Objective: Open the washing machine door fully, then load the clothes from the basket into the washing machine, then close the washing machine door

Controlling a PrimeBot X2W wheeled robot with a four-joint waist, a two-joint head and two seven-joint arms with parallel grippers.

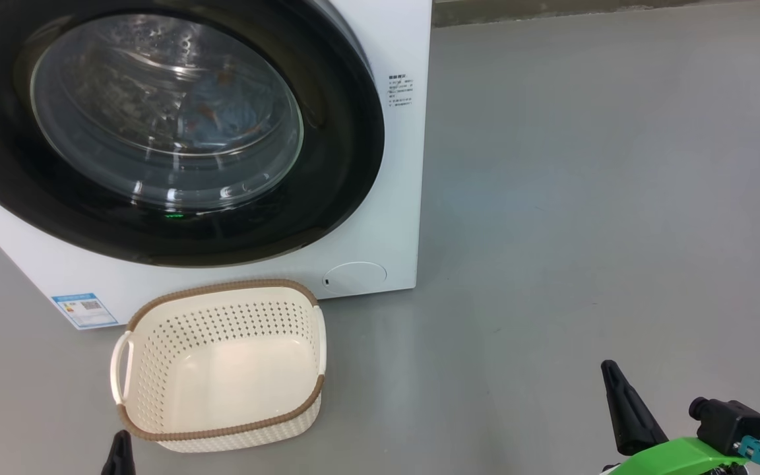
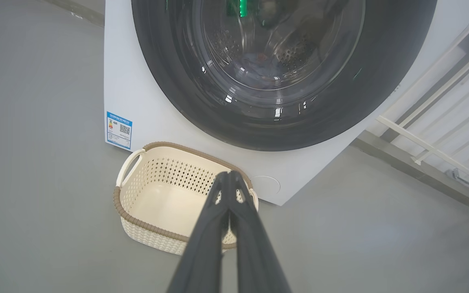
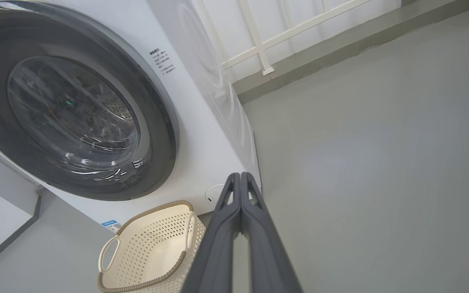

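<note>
washing machine door (image 1: 327, 198): far left, looks shut; stiff, glossy, prob. slippery, grip at rim edge. clothes (image 1: 221, 112): behind glass, soft, light. basket (image 1: 221, 288): near, empty. left pincer (image 2: 229, 175) & right pincer (image 3: 240, 176): closed, empty

floor (image 1: 584, 198): grey, smooth | white railing (image 3: 255, 38): against far wall | darker strip (image 3: 320, 51): along wall's foot
</note>
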